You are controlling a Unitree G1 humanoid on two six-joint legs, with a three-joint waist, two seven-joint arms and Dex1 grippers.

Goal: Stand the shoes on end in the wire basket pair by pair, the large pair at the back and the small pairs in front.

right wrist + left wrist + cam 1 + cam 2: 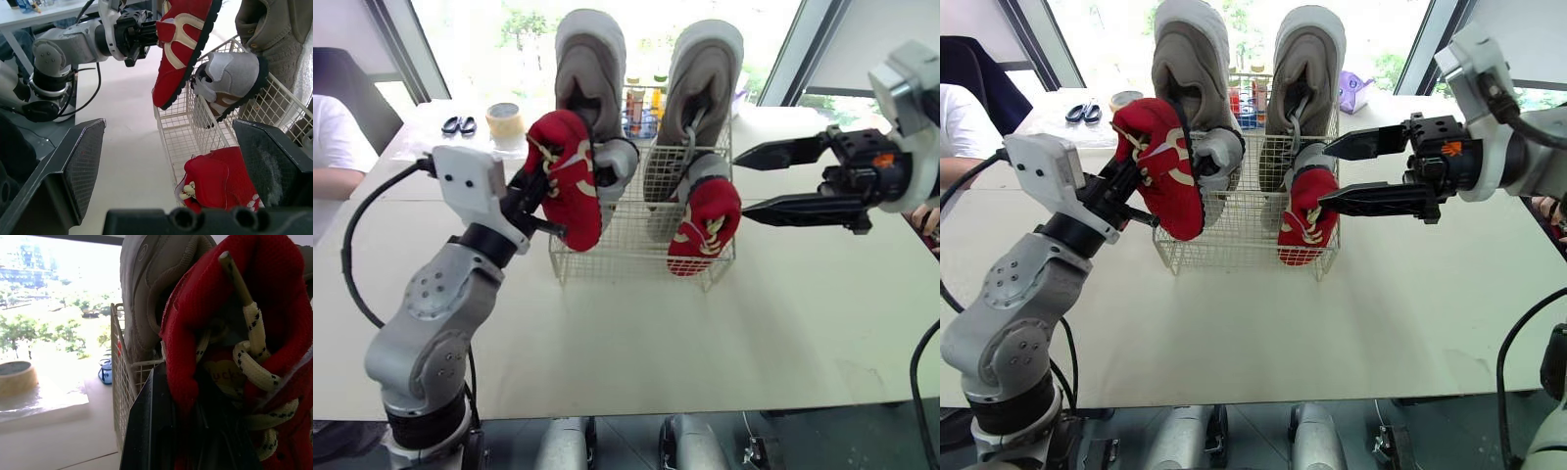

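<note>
L gripper (540,204) is clamped on a small red fabric shoe w/ cream laces (568,176), pinching it at the lace/opening side. Shoe hangs roughly upright, toe down, sole facing R, at the near-left corner of the white wire basket (636,235). Can't tell if the toe is inside the rim or just outside it. Basket sits mid-table on the white tabletop (783,313).

Back of basket: two large grey-beige suede shoes, left one (589,59) and right one (703,73). Both stand on end, heels up, rising well above the rim. In front of them are two small grey-and-white shoes. One (619,162) is at left, just beside the held shoe's sole; the other (702,168) is at right, mostly hidden. In the near-right corner a matching red shoe (705,223) stands inside the basket, toe down, leaning a bit.

R gripper (744,184) is spread wide w/ nothing in it, just R of the basket, fingers pointing L. Its lower fingertip is just beside the top of the matching red shoe; contact unclear.

Far side of table: black-handled scissors (459,124), roll of tape (504,119), some bottles (641,103) behind the basket. A person's white sleeve (328,147) is at far left.
</note>
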